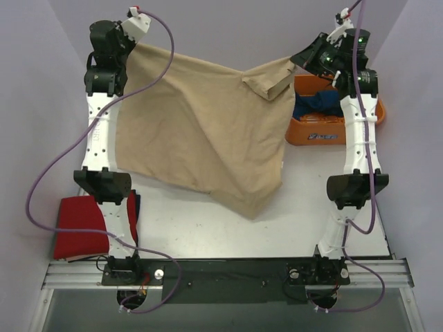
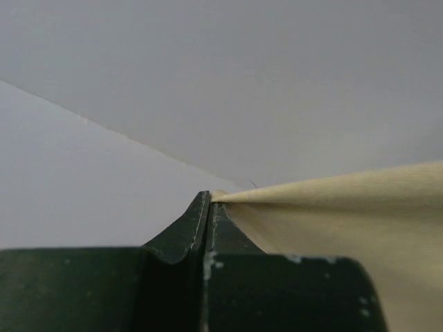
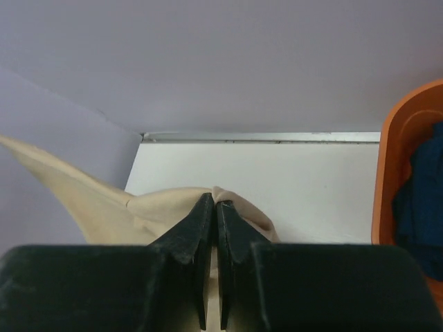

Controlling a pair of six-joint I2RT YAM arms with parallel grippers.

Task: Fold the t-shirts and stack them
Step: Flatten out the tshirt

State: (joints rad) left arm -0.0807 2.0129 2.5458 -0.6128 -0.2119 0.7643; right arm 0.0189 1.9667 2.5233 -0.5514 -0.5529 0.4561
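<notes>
A large tan t-shirt [image 1: 201, 131] hangs stretched in the air between both grippers, its lower end drooping toward the table. My left gripper [image 1: 133, 43] is shut on its left top corner; in the left wrist view the tan cloth [image 2: 332, 207] runs out from the closed tips [image 2: 209, 197]. My right gripper [image 1: 302, 61] is shut on the right top edge; the cloth [image 3: 104, 200] bunches at the tips [image 3: 214, 200]. A folded red t-shirt [image 1: 79, 225] lies at the near left with a dark blue one [image 1: 136, 204] beneath it. Another dark blue t-shirt [image 1: 317, 102] lies in the bin.
An orange plastic bin [image 1: 315, 131] stands at the far right beside the right arm; it also shows in the right wrist view [image 3: 398, 138]. White table [image 1: 208, 228] shows below the hanging shirt. Lilac walls enclose the back and sides.
</notes>
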